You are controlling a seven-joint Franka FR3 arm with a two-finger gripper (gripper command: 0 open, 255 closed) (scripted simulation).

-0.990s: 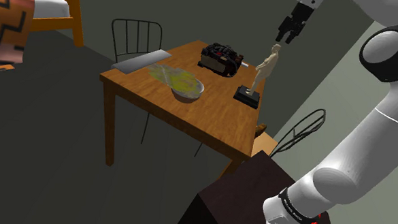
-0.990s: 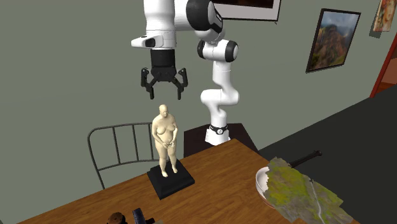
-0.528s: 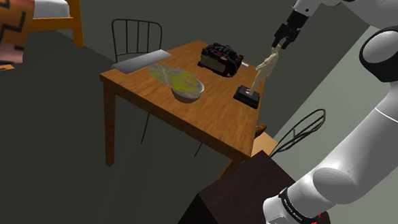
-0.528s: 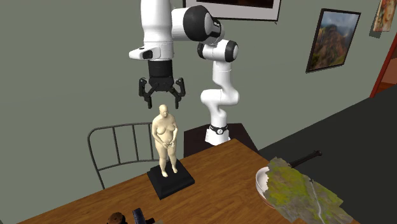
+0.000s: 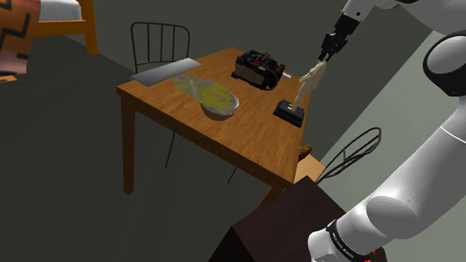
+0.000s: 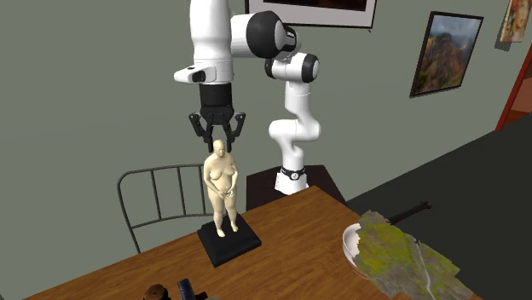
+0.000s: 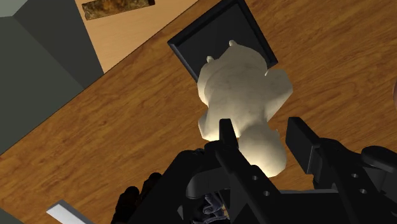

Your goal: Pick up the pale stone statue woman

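Gripper [image 5: 326,58] at statue [image 5: 306,86] head — upright (on table [image 5: 247,140]).

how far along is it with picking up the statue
Done: the gripper is lined up over the pale statue of a woman, its open fingers either side of the head. In hand: the grasp itself; the fingers are not closed on it. Left: clamp and lift, since the statue's black base stands flat on the wooden table.

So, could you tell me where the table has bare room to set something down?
The table is bare from the bowl and statue down to its corner nearest the stand. The far side is crowded: grey slab, black case, bowl.
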